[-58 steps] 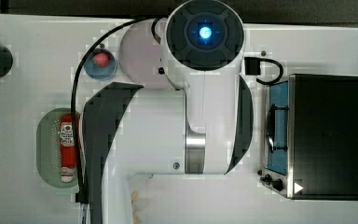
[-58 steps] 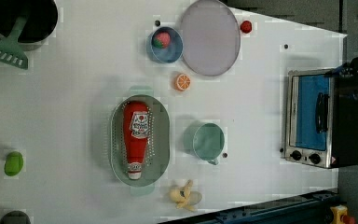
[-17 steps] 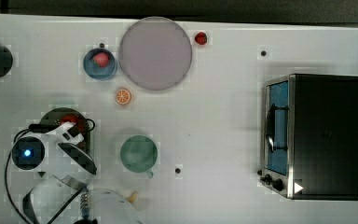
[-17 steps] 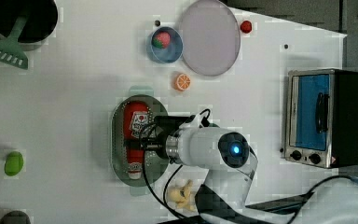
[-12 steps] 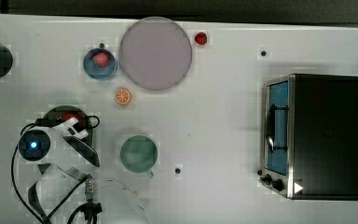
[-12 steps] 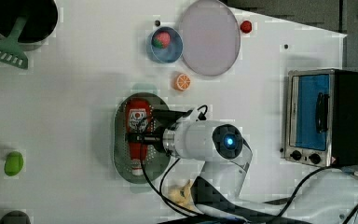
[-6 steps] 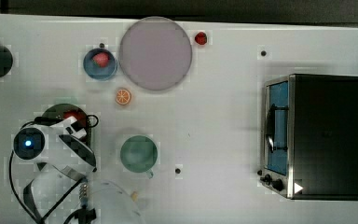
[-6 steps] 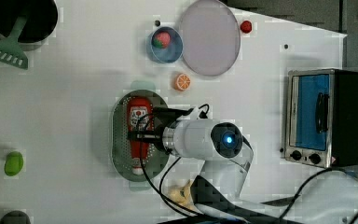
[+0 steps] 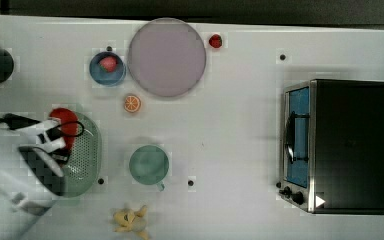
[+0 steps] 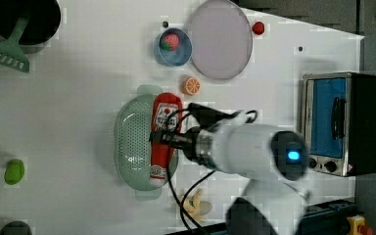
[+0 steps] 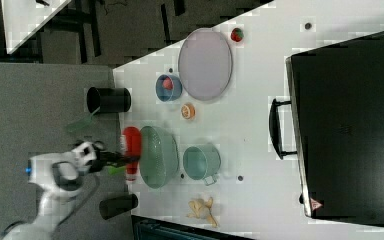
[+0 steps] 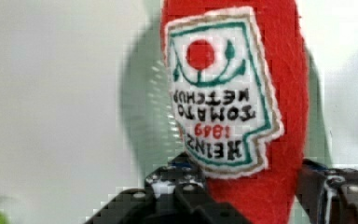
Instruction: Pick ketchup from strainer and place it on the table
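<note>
Pincer (image 12: 242, 196): clamped on the ketchup (image 12: 242, 93), one dark finger (image 12: 177, 193) each side of the red body near the lower end of the label, per wrist view
Ketchup: red soft bottle w/ white "Tomato Ketchup" label; in left view (image 10: 164, 137) it lies lengthwise over the strainer's (image 10: 132, 142) right-hand part, pincer (image 10: 164, 139) across its middle; it is lifted off the basin
Strainer: pale green oval w/ rows of small holes, on the white table (image 10: 68, 122); in top view (image 9: 82, 160) partly under the arm
Arm: white, w/ black cable; reaches in from the left view's lower right
Green cup (image 9: 149, 165): round, on table just beside strainer, on the top view's right of it
Orange slice (image 9: 132, 103): between strainer and big lilac plate (image 9: 166, 56)
Blue bowl (image 9: 107, 68): holds a strawberry, touching the plate's edge at the top view's left
Toaster oven (image 9: 340, 145): black, blue door, well apart at the top view's right
Yellow item (image 9: 129, 220): near the table edge below the cup in top view
</note>
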You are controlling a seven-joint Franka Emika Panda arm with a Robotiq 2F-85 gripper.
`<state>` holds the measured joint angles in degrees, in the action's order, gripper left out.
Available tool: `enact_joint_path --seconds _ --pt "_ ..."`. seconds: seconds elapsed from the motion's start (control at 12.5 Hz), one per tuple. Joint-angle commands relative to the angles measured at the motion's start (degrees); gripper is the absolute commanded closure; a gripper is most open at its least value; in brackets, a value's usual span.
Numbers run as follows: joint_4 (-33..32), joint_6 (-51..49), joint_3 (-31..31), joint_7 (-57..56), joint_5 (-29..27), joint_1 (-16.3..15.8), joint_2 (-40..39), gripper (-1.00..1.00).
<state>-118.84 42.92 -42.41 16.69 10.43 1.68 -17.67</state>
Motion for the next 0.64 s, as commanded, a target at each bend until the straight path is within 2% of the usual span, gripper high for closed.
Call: enact_joint_path --seconds 0.08,0.4,0.64 --pt "7.6 -10.0 0.0 -2.3 -3.7 3.8 3.2 -0.16" --pt "17.4 -23.5 4.8 -12.3 -5.3 7.9 3.3 -0.16" --pt "19.1 -24.6 10.9 -26.3 -4.9 10.7 3.3 -0.16"
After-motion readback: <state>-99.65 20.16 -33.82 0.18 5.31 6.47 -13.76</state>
